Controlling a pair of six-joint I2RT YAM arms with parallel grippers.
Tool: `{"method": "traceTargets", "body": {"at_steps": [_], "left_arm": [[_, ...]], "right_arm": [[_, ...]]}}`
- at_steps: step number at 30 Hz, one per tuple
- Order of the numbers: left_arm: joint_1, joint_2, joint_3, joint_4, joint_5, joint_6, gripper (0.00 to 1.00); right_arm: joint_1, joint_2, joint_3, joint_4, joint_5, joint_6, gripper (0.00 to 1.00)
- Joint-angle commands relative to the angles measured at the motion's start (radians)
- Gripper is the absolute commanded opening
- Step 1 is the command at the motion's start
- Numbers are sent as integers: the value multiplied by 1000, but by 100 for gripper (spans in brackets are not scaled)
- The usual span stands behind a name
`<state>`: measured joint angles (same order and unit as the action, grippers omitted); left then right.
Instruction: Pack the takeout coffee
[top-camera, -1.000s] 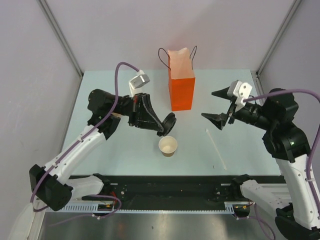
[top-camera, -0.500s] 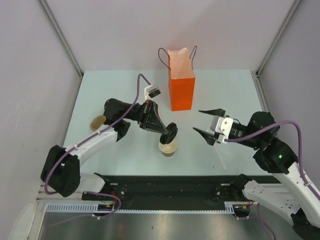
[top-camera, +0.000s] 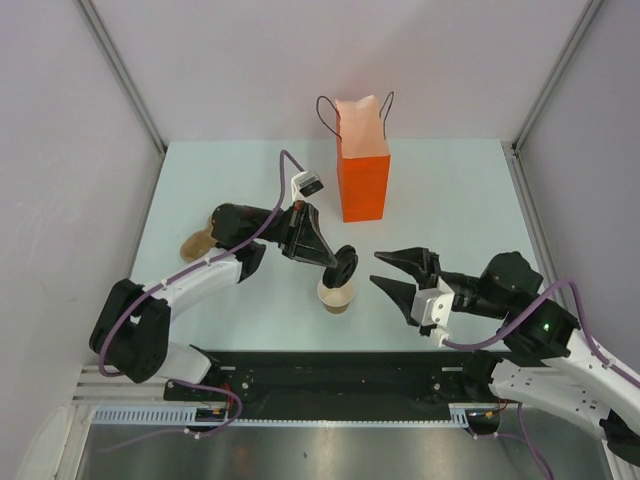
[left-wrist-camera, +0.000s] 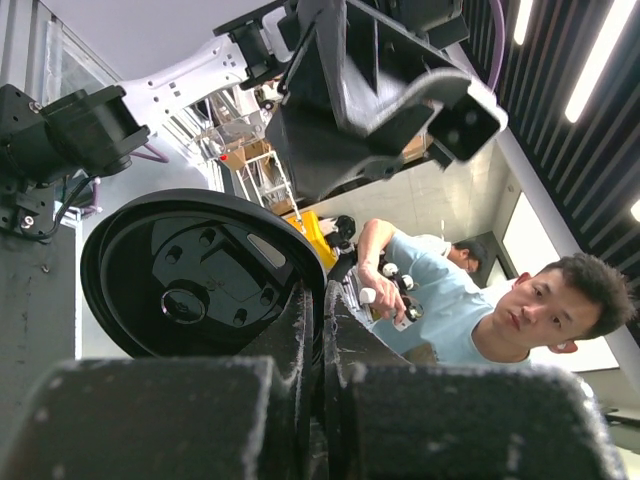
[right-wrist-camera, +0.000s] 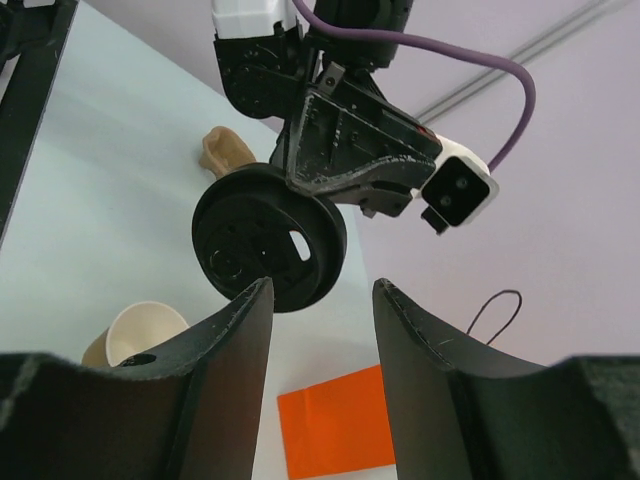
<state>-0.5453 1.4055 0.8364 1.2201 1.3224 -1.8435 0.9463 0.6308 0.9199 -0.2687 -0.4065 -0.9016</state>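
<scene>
- Left gripper was clamped shut on the rim of the black lid, holding it tilted high above the open cup.
- Right gripper stood part-open and empty, just right of the cup.
- Lidding looked to be the step in hand. Next, the lid likely needed levelling and pressing onto the rim before the coffee could go into the orange bag.

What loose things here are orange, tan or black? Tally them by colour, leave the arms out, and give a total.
Orange: 1, the paper bag
Tan: 2, the paper cup and a tan object lying at the left
Black: 1, the lid
Total: 4
</scene>
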Motion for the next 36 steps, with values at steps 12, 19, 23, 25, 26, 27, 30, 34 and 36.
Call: {"method": "traceTargets", "body": {"at_steps": [12, 19, 23, 25, 26, 27, 30, 34, 36], "left_arm": [[-38, -25, 12, 88, -23, -17, 0], [-53, -22, 20, 81, -23, -11, 0], [-58, -20, 23, 73, -26, -8, 0], [-58, -20, 23, 70, -29, -8, 0], [-59, -19, 24, 68, -28, -5, 0], [-59, -19, 26, 64, -28, -2, 0], [-62, -23, 24, 65, -26, -2, 0], [-71, -30, 23, 64, -23, 1, 0], [-73, -34, 21, 58, -23, 4, 0]], "right_arm": [[100, 63, -50, 166, 103, -249, 49], [105, 86, -50, 189, 95, -283, 43], [106, 96, -50, 198, 101, -313, 40], [108, 99, -50, 191, 103, -332, 38], [106, 99, -50, 189, 103, -335, 38], [108, 101, -50, 187, 103, -347, 38], [109, 104, -50, 180, 110, -359, 33], [109, 113, -50, 181, 109, -379, 28], [111, 116, -50, 180, 107, -382, 26]]}}
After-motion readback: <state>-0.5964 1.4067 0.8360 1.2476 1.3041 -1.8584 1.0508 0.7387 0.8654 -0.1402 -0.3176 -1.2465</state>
